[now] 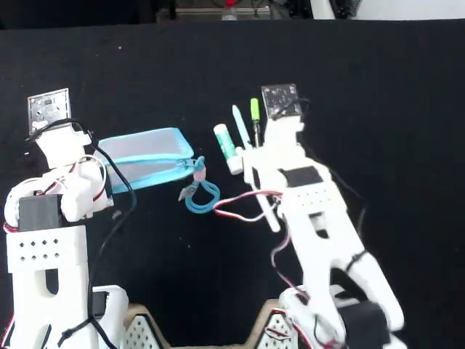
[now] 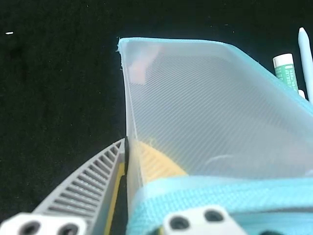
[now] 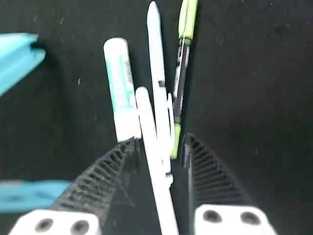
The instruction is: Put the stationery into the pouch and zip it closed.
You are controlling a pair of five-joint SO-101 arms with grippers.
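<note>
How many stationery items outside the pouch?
4, right of the pouch: glue stick, pale blue pen, green pen, and a white pen between the right gripper's open jaws. More may be hidden inside.

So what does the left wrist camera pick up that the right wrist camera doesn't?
Left wrist view, not the right: the pouch close up, with its see-through ribbed face, and the left gripper clamped on its edge. Right wrist view, not the left: the white pen, lying between the fingers of the open right gripper, and the green pen beside it. Both: the pouch's blue edging, the glue stick and the pale blue pen.
</note>
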